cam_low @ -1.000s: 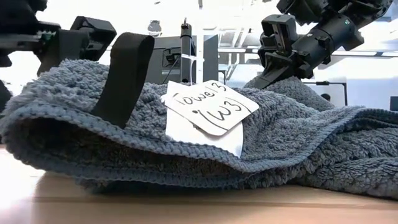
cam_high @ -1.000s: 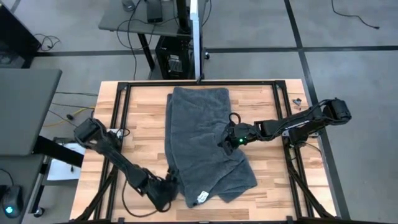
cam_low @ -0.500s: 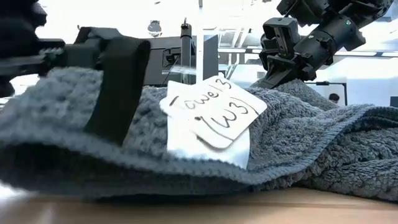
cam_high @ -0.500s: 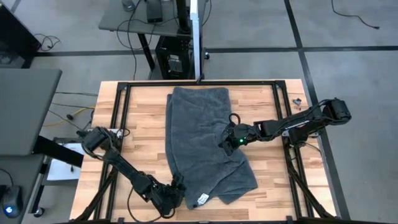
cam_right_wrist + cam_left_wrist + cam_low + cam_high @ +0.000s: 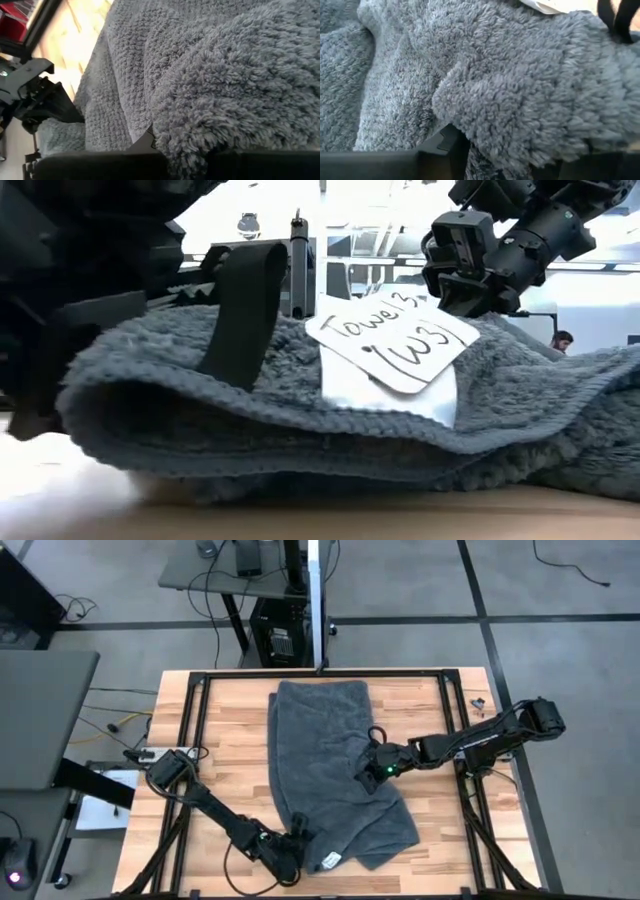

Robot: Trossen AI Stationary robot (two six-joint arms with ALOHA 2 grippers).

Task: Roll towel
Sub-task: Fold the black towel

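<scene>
Towel: large dark grey terry-cloth towel [image 5: 330,775], folded into a long strip on the pale wooden tabletop [image 5: 220,730].
Long axis: runs from the far tabletop edge to the near one; the near end fans out wider toward the right arm's side.
Tag: white paper tag [image 5: 390,340] with handwriting, on the near end by a black hanging loop [image 5: 245,305].
Left pincer: left pincer [image 5: 298,848] sits at the near corner of the strip; the wrist view shows pile bunched over its dark fingers [image 5: 445,150], so it reads as still closing on the towel's near edge.
Right pincer: right pincer [image 5: 372,772] is at the strip's right edge, about halfway along; cloth is heaped between its fingers [image 5: 145,145], so it looks closed on the towel.
Key relation: the unrolled length lies away from the left pincer, toward the far edge; that arm is nearer the starting end.
Judgement: rolling should proceed along the long axis, away from the tagged end, with both grips kept level.
</scene>
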